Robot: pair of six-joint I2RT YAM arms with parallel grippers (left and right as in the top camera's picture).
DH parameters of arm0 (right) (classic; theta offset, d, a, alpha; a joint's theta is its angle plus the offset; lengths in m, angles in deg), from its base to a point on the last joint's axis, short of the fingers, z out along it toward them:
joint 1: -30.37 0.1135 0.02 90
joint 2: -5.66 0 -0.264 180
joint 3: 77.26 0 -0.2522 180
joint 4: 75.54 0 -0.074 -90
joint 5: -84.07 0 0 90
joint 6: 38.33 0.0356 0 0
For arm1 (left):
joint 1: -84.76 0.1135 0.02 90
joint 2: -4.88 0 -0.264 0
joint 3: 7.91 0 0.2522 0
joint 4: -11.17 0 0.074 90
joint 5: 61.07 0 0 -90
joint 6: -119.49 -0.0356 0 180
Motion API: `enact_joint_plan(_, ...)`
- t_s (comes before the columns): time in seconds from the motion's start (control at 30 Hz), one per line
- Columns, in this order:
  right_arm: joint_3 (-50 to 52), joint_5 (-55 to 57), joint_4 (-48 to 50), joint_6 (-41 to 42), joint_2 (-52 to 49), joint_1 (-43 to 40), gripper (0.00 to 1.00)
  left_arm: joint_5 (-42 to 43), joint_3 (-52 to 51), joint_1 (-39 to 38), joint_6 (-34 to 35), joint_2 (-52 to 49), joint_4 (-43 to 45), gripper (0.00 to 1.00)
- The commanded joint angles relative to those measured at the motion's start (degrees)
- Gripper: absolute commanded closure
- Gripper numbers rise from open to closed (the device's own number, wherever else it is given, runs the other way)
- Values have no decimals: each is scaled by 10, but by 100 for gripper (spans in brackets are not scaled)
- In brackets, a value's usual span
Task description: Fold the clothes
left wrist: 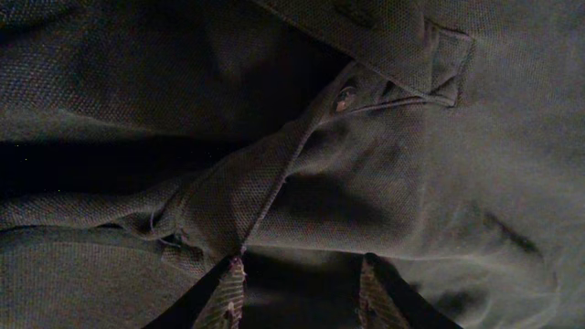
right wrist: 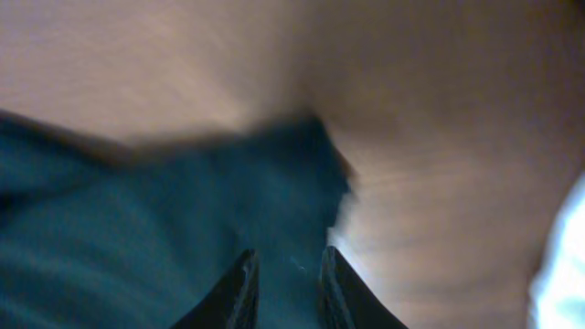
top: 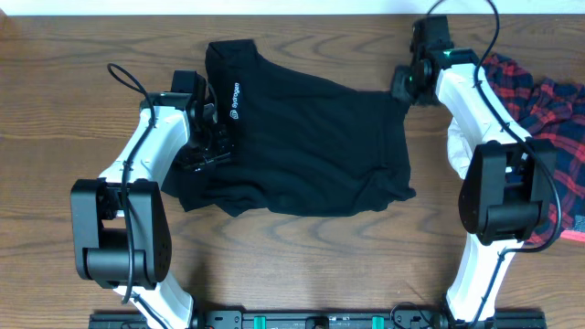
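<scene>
Left end effector [left wrist: 302, 262] half-open above black shirt [left wrist: 457, 183] button [left wrist: 345, 98]; right end effector [right wrist: 288, 254] part open above its corner; only overhead shows plaid garment [top: 548, 110].

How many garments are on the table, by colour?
black shirt: 1
red-and-navy plaid piece: 1 (partly hidden behind the right arm)
white piece: 1 (mostly hidden)
Total: 3
</scene>
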Motion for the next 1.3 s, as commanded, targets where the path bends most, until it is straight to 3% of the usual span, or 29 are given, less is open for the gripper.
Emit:
enact_joint_plan(0.0,1,67,-20,28,-1,-3,75,-5,-6,-1,-5,-5,0,58)
enact_joint_plan(0.17,2,66,-38,26,-3,-5,59,-5,-6,-1,-5,-5,0,58)
enact_joint_plan(0.5,4,40,-58,68,-27,-5,62,-5,-6,-1,-5,-5,-1,57)
enact_joint_plan(0.63,4,-52,-96,25,-30,1,62,-5,-6,-1,-5,-5,-2,58)
enact_joint_plan(1.03,4,-57,-238,-37,-30,13,60,-11,-6,0,-10,0,-28,58)
enact_joint_plan(1.27,4,-58,-256,-45,9,15,58,-36,-6,0,-12,92,-26,53)
